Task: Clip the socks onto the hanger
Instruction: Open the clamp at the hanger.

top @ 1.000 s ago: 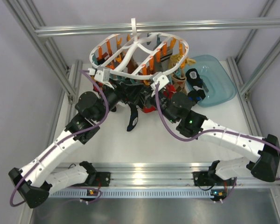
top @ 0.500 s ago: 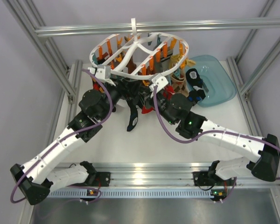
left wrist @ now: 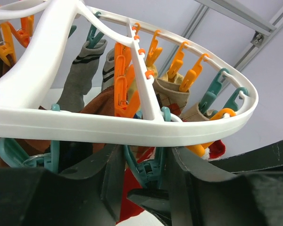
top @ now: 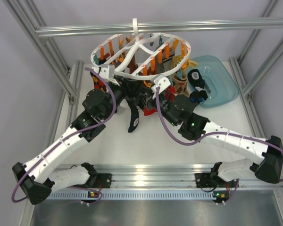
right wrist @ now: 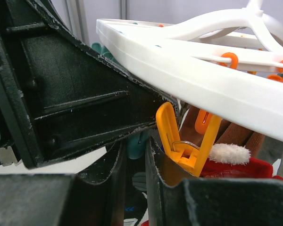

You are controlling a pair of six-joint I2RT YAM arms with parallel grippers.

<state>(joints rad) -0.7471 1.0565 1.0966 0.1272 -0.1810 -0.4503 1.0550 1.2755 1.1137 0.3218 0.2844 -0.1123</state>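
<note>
Overhead, white hanger [top: 137,44] — round, dark sock [top: 133,120] (dangling)

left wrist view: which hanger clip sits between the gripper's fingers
The teal plastic clip under the near rim of the round white plastic hanger, flanked by the left gripper; another teal clip hangs to the left.

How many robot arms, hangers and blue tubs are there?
Robot arms: 2, the left arm and the right arm
Hanger: 1
Blue tub: 1
Total: 4
</note>
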